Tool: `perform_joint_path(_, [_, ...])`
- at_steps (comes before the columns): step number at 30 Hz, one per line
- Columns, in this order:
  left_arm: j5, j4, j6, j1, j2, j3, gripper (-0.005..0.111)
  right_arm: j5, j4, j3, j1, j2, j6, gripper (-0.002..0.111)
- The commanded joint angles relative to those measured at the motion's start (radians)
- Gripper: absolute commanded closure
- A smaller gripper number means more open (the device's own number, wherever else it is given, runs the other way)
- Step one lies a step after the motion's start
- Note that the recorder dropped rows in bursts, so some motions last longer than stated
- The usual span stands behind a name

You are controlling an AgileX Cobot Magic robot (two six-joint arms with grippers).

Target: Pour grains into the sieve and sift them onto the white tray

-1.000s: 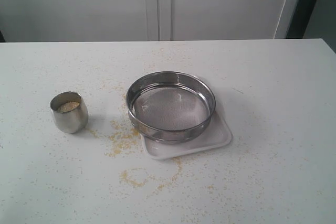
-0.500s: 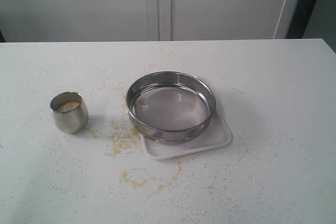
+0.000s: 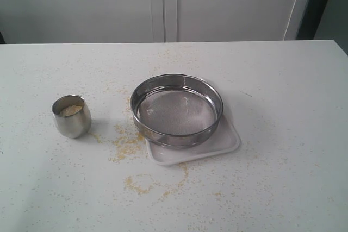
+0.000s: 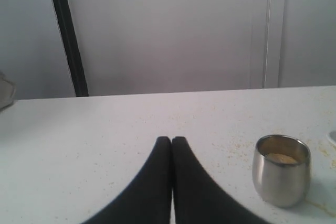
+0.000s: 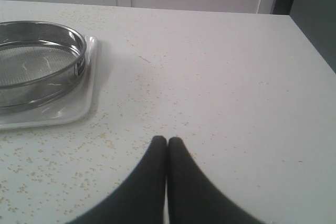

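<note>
Exterior view showed the sieve [image 3: 176,110] seated on the white tray [image 3: 228,139] near the middle of the desk [image 3: 283,80], its mesh apparently bare. A steel cup [image 3: 71,116] stood upright well apart from it, on the left side of that view, with the grains [image 3: 70,111] lying inside. Spilled meal [image 3: 126,144] was scattered on the desk between cup and tray. Neither arm appeared in this view.

Left wrist view showed the left tool [image 4: 171,140] clenched, jaws pressed together and grasping nothing, with the cup near it. The right tool [image 5: 167,140] was likewise clenched and empty, with sieve and tray off to one side.

Assessment: the pour had not begun, and fetching the cup was judged the step in hand. To do it well, the left tool should release its jaws before reaching the cup, take the wall squarely, keep the cup upright in transit, and tip it slowly over the centre of the mesh. The smooth rounded steel may slip.

Against the earlier frames, no change was found: cup, sieve, tray and spilled meal held the same positions.
</note>
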Motion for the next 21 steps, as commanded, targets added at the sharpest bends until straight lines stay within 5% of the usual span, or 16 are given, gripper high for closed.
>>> perform_joint_path(1, [-0.084, 0.0, -0.008, 0.0, -0.005, 0.004, 0.107, -0.017, -0.007, 0.006, -0.001, -0.004, -0.003, 0.108])
perform_joint_path(9, [-0.273, 0.0, -0.01, 0.0, -0.005, 0.004, 0.107, -0.017, -0.007, 0.006, -0.001, -0.004, -0.003, 0.108])
perform_joint_path(21, [-0.364, -0.028, -0.01, 0.0, 0.09, 0.004, 0.107, -0.017, -0.007, 0.006, -0.001, -0.004, -0.003, 0.108])
